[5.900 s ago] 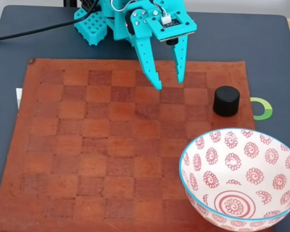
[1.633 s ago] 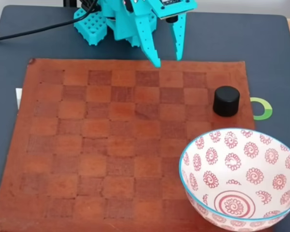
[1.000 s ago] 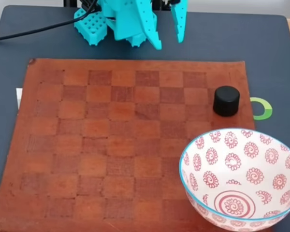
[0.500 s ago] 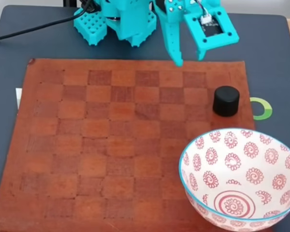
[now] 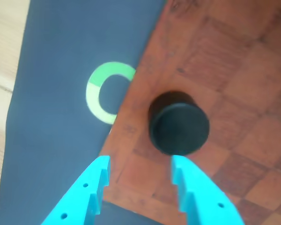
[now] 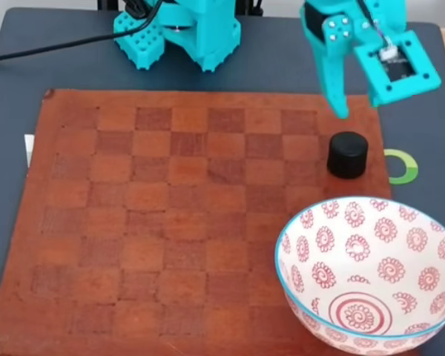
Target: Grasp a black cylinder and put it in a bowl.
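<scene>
Gripper: the teal gripper point(image 6: 356, 110) is hanging above the far right edge of the checkered mat point(image 6: 170, 222) in the fixed view, just behind the black cylinder point(image 6: 348, 154) and not touching it.
Fingers: they are standing spread with nothing between them; in the wrist view the gripper point(image 5: 140, 171) is showing two toothed fingertips point(image 5: 99, 173) rising from the bottom edge, the cylinder point(image 5: 179, 124) lying just beyond the right-hand tip.
Black cylinder: it is sitting upright on the mat near its right edge, flat top up, with the green ring point(image 6: 403, 166) just to its right on the dark table point(image 6: 415, 67).
Bowl: the white bowl point(image 6: 367, 274) with red spiral flowers and a light blue rim is resting on the mat's near right corner, apart from the cylinder and nearer the camera.
Cut off: the bowl's right side is running out of the fixed view; the arm's base point(image 6: 182, 30) is being cropped at the top.
Hidden: one finger's tip is lying behind the gripper's own body in the fixed view; the mat is covering part of the green ring point(image 5: 107, 91) in the wrist view.
Writing: no readable lettering is showing.
</scene>
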Robot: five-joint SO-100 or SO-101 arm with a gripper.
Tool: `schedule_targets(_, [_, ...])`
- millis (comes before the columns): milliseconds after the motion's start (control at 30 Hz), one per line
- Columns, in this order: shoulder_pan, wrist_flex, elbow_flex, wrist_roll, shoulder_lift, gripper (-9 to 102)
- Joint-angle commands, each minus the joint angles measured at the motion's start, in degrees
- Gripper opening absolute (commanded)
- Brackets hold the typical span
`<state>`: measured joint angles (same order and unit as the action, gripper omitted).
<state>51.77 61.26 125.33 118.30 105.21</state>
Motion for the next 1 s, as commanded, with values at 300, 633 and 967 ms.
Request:
schedule_targets(300, [-1.1, -0.4, -5.6, -0.5, -4.8, 28])
schedule_targets(633, [-3.0, -0.7, -4.7, -0.5, -5.0, 28])
schedule_targets(967, [-2.7, -0.7, -5.8, 0.1, -11.2, 28])
